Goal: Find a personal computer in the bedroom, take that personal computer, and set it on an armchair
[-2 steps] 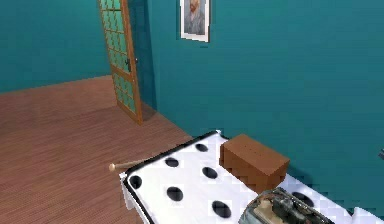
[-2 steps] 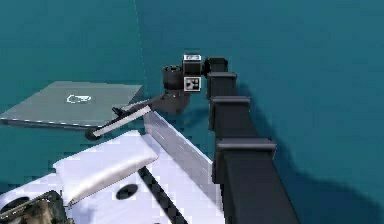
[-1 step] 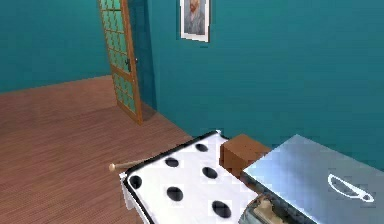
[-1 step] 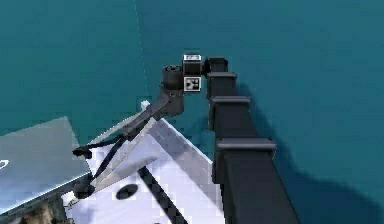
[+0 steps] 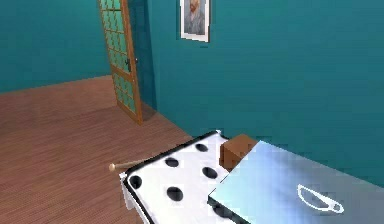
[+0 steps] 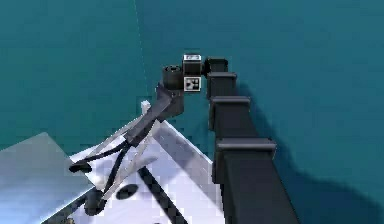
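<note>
A flat pale blue-grey slab [image 5: 290, 178] with a white emblem, shaped like a closed laptop, is held up above a white black-dotted bed cover [image 5: 170, 175] at the forward view's lower right. In the arm side view the same slab [image 6: 35, 175] is at the lower left, held above the white cover [image 6: 175, 165]. The dark arm [image 6: 240, 140] rises from the bottom edge to two white marker squares [image 6: 192, 62]. Left of them the gripper [image 6: 88, 188] reaches down-left, its thin fingers [image 6: 120, 145] ending at the slab's edge. It holds the slab.
A small brown box [image 5: 237, 150] sits by the slab against the teal wall. A thin wooden stick [image 5: 125, 165] pokes out at the cover's left corner. An open glass-paned door [image 5: 122, 55] and a framed picture [image 5: 194, 18] stand beyond bare wooden floor [image 5: 60, 140].
</note>
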You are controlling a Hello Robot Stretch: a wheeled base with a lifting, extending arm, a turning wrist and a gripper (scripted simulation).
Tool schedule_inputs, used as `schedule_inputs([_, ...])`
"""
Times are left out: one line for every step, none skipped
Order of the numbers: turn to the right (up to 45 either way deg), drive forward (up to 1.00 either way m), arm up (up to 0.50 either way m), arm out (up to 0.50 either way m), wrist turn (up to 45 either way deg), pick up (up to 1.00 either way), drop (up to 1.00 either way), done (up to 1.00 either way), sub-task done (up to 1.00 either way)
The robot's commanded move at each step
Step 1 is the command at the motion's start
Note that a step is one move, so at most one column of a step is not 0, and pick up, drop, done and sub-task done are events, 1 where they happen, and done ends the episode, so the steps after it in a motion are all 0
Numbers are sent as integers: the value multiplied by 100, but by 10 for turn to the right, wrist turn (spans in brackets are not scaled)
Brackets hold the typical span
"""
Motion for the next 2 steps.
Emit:
schedule_inputs([0,0,0,-26,0,0,0,0,0])
schedule_inputs([-450,0,0,0,0,0,0,0,0])
